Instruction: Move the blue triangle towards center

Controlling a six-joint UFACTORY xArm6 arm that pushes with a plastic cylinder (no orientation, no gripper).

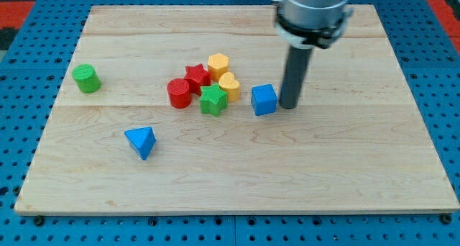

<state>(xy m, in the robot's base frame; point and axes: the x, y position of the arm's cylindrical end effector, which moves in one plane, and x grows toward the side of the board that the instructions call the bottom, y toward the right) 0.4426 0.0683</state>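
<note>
Blue triangle [141, 141] lies in the lower left of the frame, alone on the wooden surface [345, 174], well apart from everything else and well short of the middle. My tip [288, 106] is nowhere near it: it stands right of centre, just beside the right face of the blue cube [264, 99], so close that I cannot tell whether the two touch. I have no hand to spread or press together, only this straight rod, so all I can do is push.

A tight cluster crowds the centre: a red cylinder [179, 93], a red star [197, 76], a green star [213, 100], a yellow hexagon [218, 62] and a yellow heart [229, 84], each touching or nearly touching a neighbour. A green cylinder [86, 78] sits by itself at the far left.

No containers are on the surface; every block rests directly on the wood.

I judge the task not yet started. To drive the triangle up and to the right, my tip would need to get round to its lower left side, skirting the cluster and cube on the way.
</note>
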